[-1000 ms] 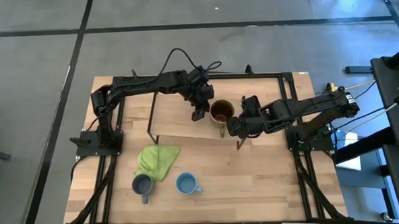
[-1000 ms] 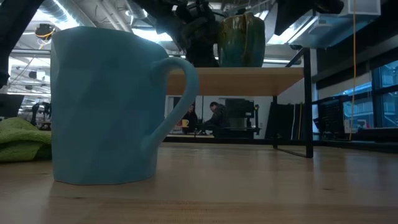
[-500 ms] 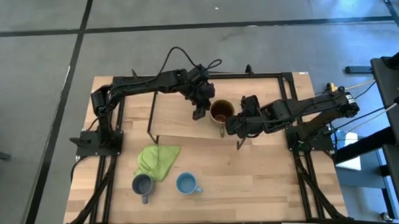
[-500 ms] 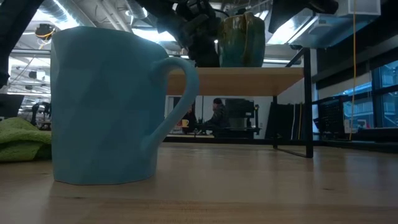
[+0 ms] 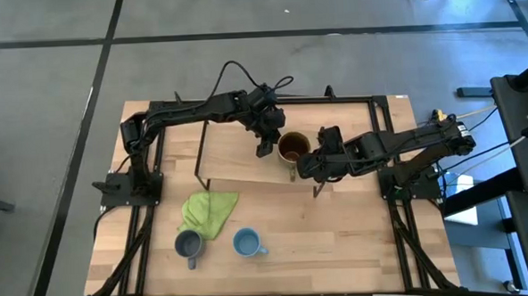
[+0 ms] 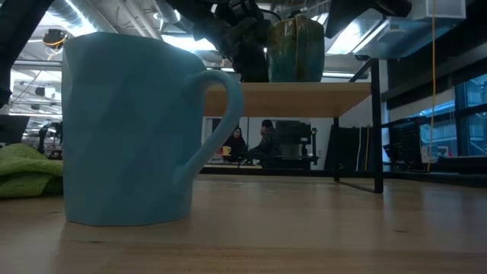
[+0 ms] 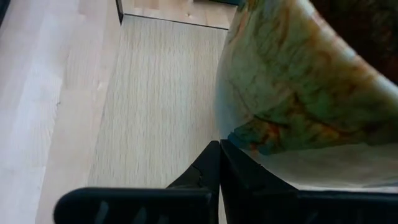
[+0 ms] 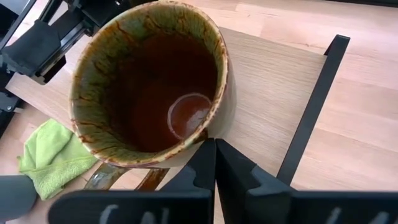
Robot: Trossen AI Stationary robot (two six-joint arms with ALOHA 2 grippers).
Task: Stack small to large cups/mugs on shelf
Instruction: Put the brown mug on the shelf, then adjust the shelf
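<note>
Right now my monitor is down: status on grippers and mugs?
Left gripper and right gripper both shut, flanking olive-brown mug on shelf. Two small mugs on table, beside green cloth.

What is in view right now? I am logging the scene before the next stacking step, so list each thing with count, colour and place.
Olive-brown mug: one, dark inside, standing on the shelf between the two grippers.
Light-blue mug: one, on the table near its front edge.
Grey-blue mug: one, on the table beside the light-blue mug.
Cloth: one, lime green, crumpled on the table in front of the shelf.
Shelf: one, light wood, black rod legs.
Table: one, wood, black frame.
People: two, seated far behind the table.
Left gripper: shut, beside the olive-brown mug.
Right gripper: shut, at that mug's other side.
</note>
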